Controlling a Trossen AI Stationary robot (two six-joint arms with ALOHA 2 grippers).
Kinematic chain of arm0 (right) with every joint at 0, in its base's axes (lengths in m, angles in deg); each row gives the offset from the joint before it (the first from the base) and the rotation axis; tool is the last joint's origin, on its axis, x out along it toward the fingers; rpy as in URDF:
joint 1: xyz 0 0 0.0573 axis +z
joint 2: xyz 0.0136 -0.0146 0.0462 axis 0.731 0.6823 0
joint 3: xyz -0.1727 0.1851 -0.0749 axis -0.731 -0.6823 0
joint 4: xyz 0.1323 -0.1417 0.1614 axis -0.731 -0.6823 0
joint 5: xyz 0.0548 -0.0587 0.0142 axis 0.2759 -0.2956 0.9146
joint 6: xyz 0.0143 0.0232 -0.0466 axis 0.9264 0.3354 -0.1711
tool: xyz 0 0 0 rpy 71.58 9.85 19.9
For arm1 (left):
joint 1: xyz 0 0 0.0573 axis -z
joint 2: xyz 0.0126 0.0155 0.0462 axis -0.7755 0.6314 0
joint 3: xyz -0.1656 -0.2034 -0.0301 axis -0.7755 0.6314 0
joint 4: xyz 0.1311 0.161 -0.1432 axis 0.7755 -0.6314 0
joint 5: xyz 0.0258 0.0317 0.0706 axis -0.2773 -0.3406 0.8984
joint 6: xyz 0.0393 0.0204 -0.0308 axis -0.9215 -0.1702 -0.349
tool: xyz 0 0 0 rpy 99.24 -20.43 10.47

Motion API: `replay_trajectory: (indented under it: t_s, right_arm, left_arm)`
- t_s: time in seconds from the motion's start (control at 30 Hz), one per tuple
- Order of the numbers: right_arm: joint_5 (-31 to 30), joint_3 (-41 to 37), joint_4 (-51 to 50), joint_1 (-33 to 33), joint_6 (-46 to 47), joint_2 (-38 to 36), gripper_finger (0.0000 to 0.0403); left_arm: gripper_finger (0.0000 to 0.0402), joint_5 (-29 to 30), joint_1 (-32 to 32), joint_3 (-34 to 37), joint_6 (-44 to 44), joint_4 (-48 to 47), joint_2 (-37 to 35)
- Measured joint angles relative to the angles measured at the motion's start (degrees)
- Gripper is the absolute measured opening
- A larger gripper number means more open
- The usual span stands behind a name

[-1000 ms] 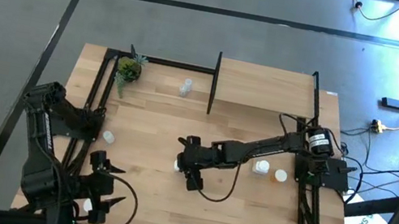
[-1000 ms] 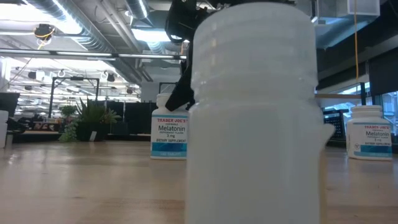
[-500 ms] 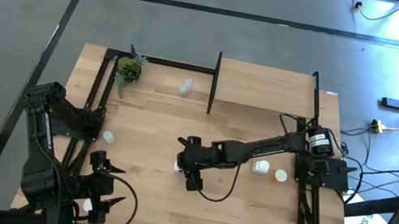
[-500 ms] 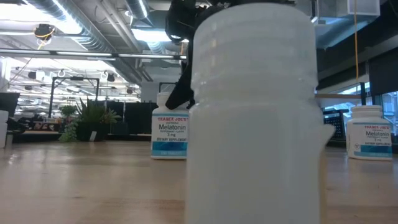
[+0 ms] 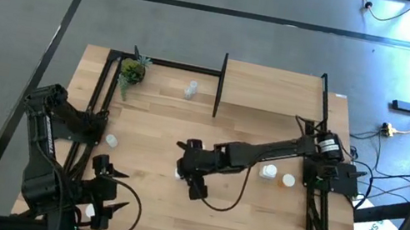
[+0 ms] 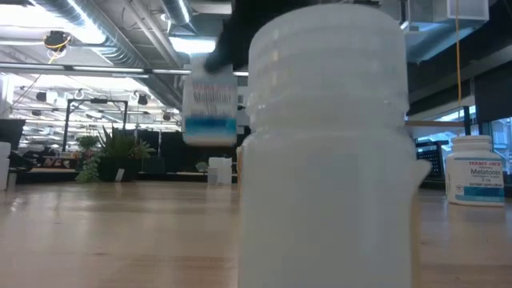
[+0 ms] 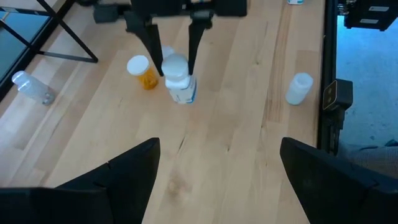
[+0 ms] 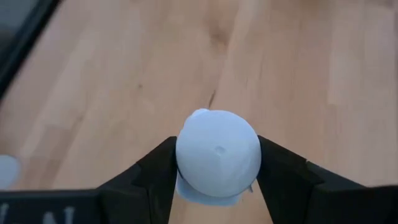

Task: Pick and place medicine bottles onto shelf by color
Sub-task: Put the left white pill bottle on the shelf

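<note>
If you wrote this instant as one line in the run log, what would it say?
right gripper: shut on white melatonin bottle, lifted off table | left gripper: open, waiting near table's front-left corner | shelf: bare

Near white bottle [image 6: 328, 152] fills low view, hiding right hand; lifted bottle [image 6: 210, 108] label motion-blurred.

Held bottle [image 7: 178, 79]: white, blue band on label. Orange bottle [image 7: 144, 71], white cap, near right arm's base. Near bottle [image 6: 328, 144]: translucent white, ribbed neck. Right bottle [image 6: 475, 170]: white, blue-band label. Plant [image 5: 132, 70] green. Table [image 5: 151, 131] light wood. Shelf [image 5: 272, 90] light wood, black posts. Arms dark.
</note>
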Motion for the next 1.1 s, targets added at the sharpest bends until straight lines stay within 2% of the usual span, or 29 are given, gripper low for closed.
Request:
replay_trajectory:
  t_s: [0.17, 0.57, 0.73, 0.97, 1.1]
  right_arm:
    - [-0.8, 6.8, -6.6, 1.3, -0.1, 0.0, 0.0195]
    - [-12.2, 23.5, -24.8, 5.5, 1.8, 0.0, 0.0194]
    - [-16.4, 27.5, -31.6, 6.5, 4.3, 0.0, 0.0196]
    - [-17.9, 31.1, -40.6, 6.5, 7.6, 0.0, 0.0197]
    - [-21.3, 33.1, -47.0, 6.5, 9.7, 0.0, 0.0198]
  left_arm:
    - [0.0327, -0.1, 0.0, 0.0, -0.1, 0.0, 0.0]
    - [0.0327, -1.5, 0.2, 0.0, -0.4, 0.0, 0.0]
    - [0.0327, -0.6, 0.2, 0.0, -1.8, 0.0, 0.0]
    - [0.0327, 0.6, -0.8, 0.0, -3.5, -0.1, 0.0]
    - [0.0327, 0.6, -1.8, 0.0, -3.5, -0.5, 0.0]
